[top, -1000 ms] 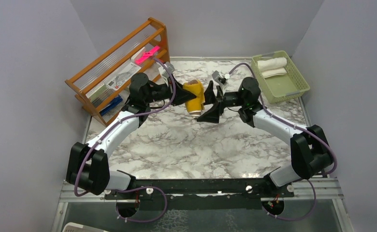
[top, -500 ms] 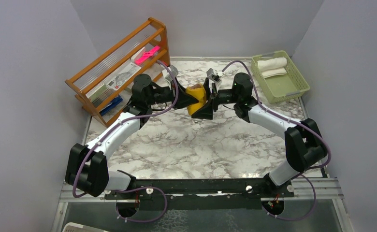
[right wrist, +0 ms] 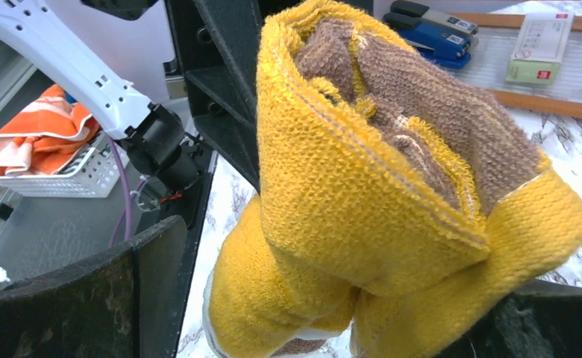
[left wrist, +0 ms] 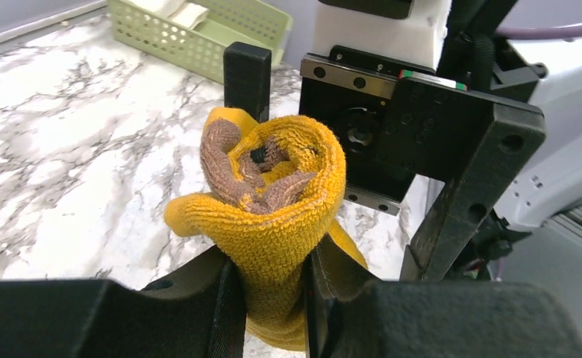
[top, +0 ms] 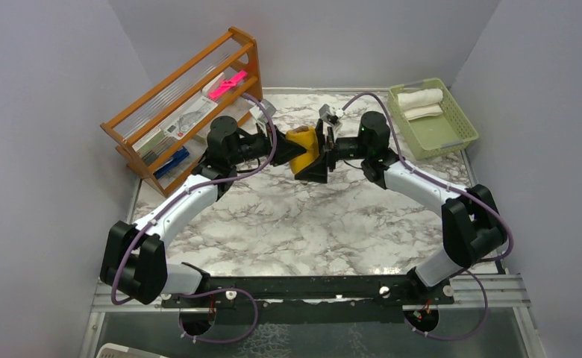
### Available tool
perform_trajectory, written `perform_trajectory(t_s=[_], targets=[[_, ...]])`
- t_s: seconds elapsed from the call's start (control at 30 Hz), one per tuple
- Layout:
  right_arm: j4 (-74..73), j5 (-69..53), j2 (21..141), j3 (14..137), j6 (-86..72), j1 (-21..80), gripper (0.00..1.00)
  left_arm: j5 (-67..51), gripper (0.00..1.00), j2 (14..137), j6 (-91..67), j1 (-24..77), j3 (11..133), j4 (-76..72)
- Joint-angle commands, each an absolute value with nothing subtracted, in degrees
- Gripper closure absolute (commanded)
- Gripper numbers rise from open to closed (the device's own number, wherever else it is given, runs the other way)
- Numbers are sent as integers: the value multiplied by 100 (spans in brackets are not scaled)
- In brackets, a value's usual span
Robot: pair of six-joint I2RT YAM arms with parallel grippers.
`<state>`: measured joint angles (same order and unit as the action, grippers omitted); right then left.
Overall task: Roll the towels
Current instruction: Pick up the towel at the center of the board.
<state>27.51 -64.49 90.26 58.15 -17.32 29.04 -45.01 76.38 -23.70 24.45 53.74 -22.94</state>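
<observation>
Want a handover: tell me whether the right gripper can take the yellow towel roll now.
Probably yes. The right gripper stands open with its fingers on either side of the yellow towel roll, which the left gripper holds pinched; nothing lies between.

The mustard-yellow towel (top: 301, 143) showed a brown inner face, the second towel (top: 420, 98) was plain cream-white in a pale green basket (top: 443, 136), the tabletop (top: 288, 224) was white marble-patterned with grey veining, the rack (top: 135, 112) was orange-brown wood, and the arms (top: 183, 205) were black and white.
</observation>
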Motion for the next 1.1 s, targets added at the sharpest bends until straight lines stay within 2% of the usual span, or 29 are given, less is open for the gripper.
perform_trajectory(t_s=[0.0,0.4,0.9,0.97,1.03,1.07], targets=[[2190,-6291,8920,5983,-1534,2983,7,-3107,100,7471,-2053,2558,5304,-2093],[877,-5344,9208,6545,-1127,3164,24,-894,100,7101,-2295,2810,5051,-1703],[341,-4905,9411,6891,-786,3452,52,438,100,7102,-2855,3086,5131,-1300],[267,-4812,9382,6896,-742,3453,58,645,100,7085,-2875,3086,5185,-1143],[206,-4726,9357,6891,-730,3454,68,821,95,7054,-2900,3092,5298,-939],[202,-4721,9350,6874,-736,3454,82,894,89,7039,-2898,3087,5363,-854]])
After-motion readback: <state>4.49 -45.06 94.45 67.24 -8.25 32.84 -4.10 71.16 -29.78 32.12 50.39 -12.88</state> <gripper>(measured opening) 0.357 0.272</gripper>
